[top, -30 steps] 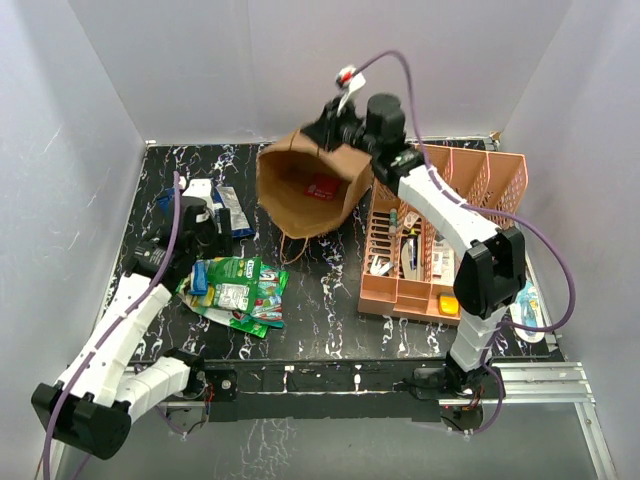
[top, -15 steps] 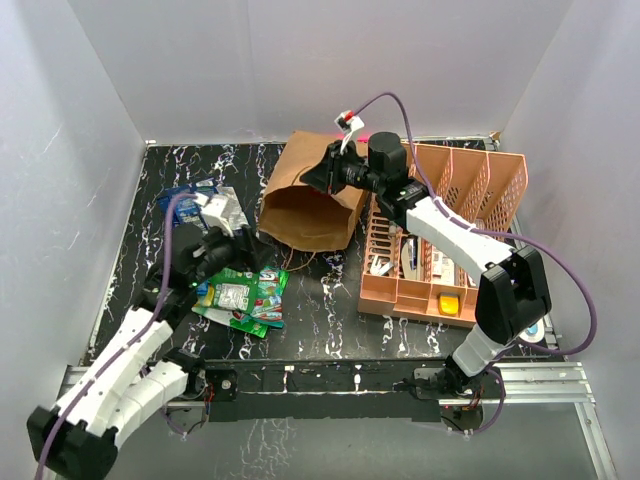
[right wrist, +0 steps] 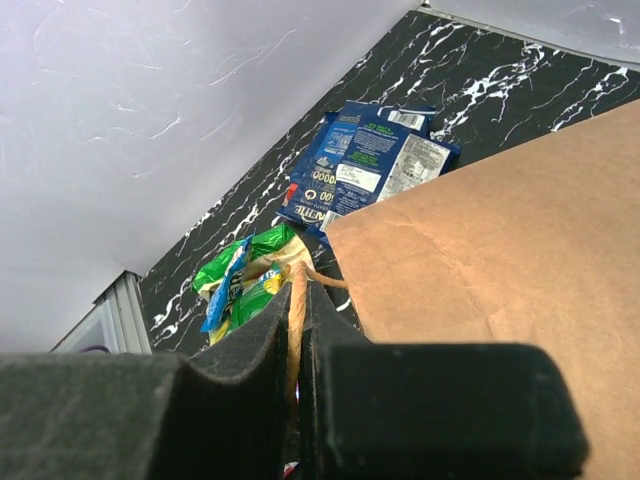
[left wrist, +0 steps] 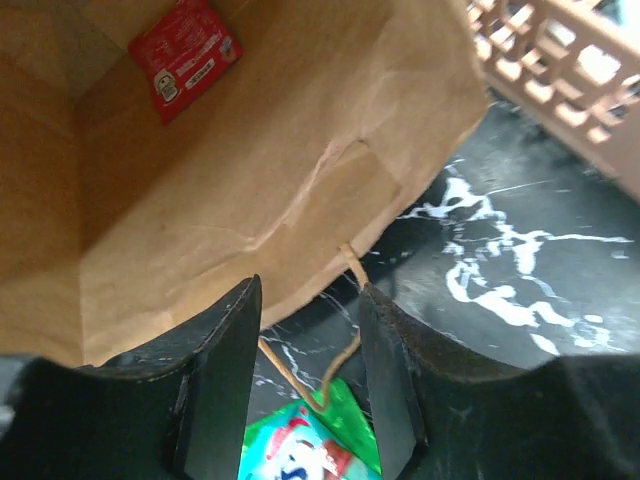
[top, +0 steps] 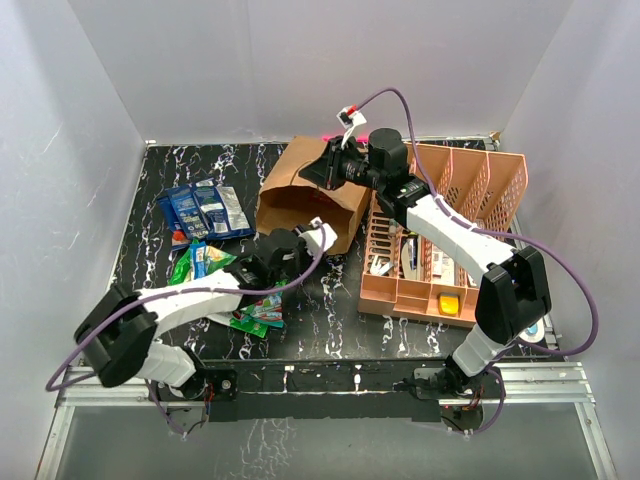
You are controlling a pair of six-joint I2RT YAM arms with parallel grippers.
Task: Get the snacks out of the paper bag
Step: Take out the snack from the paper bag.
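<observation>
The brown paper bag lies tipped on the black table, with its mouth toward the near left. My right gripper is above its far edge and is shut on a twisted paper handle of the bag. My left gripper is open and empty at the bag's mouth. In the left wrist view my gripper looks into the bag, where a red packet lies deep inside. Blue packets and green packets lie on the table to the left.
The peach lattice basket with small toiletries stands right of the bag, touching it; its corner shows in the left wrist view. The bag's other handle loops onto the table over a green packet. White walls surround the table.
My left arm has swung right from the snack pile to the bag's mouth. My right gripper has lowered the bag from raised and gaping to lying flatter on the table.
</observation>
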